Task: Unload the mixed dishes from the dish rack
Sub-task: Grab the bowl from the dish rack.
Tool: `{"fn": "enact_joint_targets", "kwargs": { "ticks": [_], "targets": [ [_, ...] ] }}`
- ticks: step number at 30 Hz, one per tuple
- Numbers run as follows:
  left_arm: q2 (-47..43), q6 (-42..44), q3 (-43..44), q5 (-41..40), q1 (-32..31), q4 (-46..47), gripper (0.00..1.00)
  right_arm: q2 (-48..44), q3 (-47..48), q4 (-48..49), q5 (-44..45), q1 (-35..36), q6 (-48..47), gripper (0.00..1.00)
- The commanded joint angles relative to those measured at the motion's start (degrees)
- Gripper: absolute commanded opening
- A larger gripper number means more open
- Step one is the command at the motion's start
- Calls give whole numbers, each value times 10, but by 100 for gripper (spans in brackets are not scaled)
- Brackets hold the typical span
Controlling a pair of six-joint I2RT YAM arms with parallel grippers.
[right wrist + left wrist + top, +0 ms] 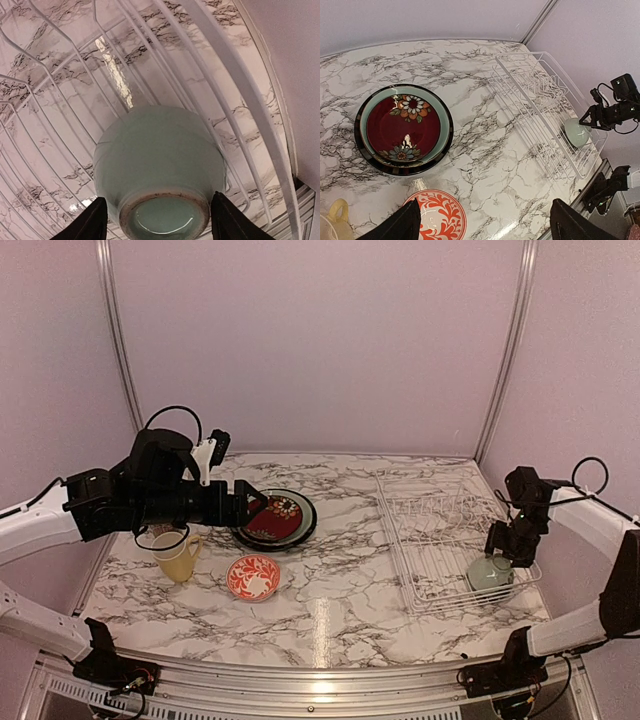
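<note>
Marble-patterned tabletop [340, 590] fills the lower half of the top view, closed in by lilac walls [320, 340] at the back and on both sides.

Dish rack [430, 530]: located at the right of the frame. Its right side runs close to the table's right edge, and its near end sits short of the front edge.

Pale green bowl [488, 572]: stands upside down, foot ring up, in the rack's near right corner, just beside the corner wires. It is the one dish seen in the rack.

Right gripper [503, 552]: positioned directly over the bowl. In the right wrist view its fingers [90, 222] are spread wide, one on each side of the foot ring. Contact with the bowl cannot be determined.

Left gripper [250, 505]: hangs over the left edge of a plate stack at centre left. Its fingers [395, 227] stand wide apart with nothing between them.

Plate stack, top to bottom: red patterned plate [402, 125], pale green plate [374, 100], black-rimmed plate [410, 171]. All three lie flat and nested.

Red-and-white bowl [253, 577]: upright on the marble, just in front of the stack and apart from it.

Yellow mug [178, 560]: upright to the left of that bowl, near the table's left edge, under the left arm.

A broad band of marble separates the plate stack from the rack, running from the back wall to the front edge.
</note>
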Motion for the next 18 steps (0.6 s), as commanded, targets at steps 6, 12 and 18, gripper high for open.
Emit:
{"fn": "enact_joint_targets", "kwargs": {
  "ticks": [6,12,18],
  "targets": [
    [-5,2,-3,-2,3,0,93,8,-6,10,-4,-6,-2,71],
    [-3,3,-1,0,2,0,93,15,-8,11,-15,-6,-3,65],
    [2,4,0,3,3,1,93,2,-3,-5,-21,-5,0,68]
  ]
}}
